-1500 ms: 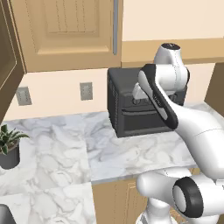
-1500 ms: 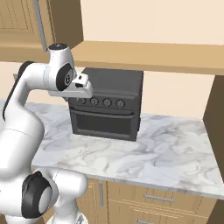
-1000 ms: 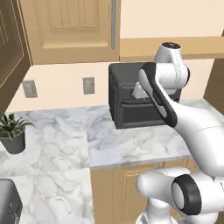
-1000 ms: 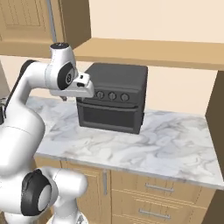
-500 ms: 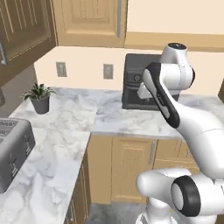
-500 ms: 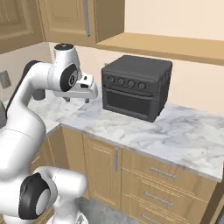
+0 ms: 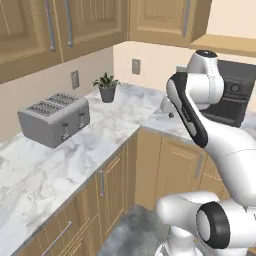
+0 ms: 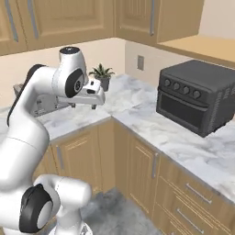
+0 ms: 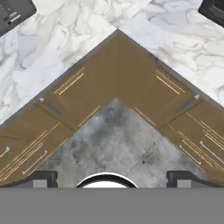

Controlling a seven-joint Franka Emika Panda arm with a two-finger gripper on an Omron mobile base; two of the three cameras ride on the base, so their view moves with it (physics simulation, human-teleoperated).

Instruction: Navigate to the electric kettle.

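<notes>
The electric kettle is out of view in all three views. My gripper hangs over the floor in front of the inner corner of the L-shaped marble counter, pointing down, and shows as well in the left base view as the gripper. In the hand view the gripper is open, its two dark fingertips far apart with nothing between them. Below it lie the floor and the corner cabinet fronts.
A grey toaster stands on the left counter run, with a potted plant in the corner. A black toaster oven sits on the right run. Wooden wall cabinets hang above; three outlets are on the walls.
The whole scene has shifted as the base drove and turned left: the toaster oven slid to the right, and the toaster and the counter corner moved right and farther away. The arm keeps its pose.
</notes>
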